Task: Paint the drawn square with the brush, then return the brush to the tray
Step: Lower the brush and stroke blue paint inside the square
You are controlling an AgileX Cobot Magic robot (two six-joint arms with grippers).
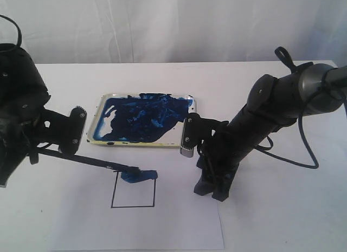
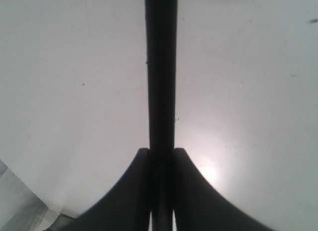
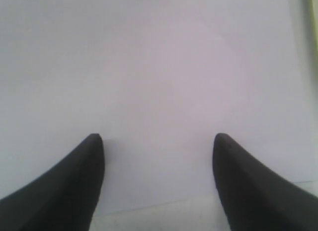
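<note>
Left jaws clamp thin black paintbrush [image 1: 89,161]; right jaws apart, empty. Black-outlined square [image 1: 133,190] blue at 12 o'clock edge only; return to white tray [image 1: 135,144] pending.

Black arms [image 1: 255,127] carry small screws [image 1: 82,114] and looping cables [image 1: 306,149]; the right hand [image 3: 158,137] has curved dark fingers [image 3: 238,186].

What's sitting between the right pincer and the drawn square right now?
Nothing but bare white paper between the right pincer and the drawn square, as the exterior view shows.
</note>
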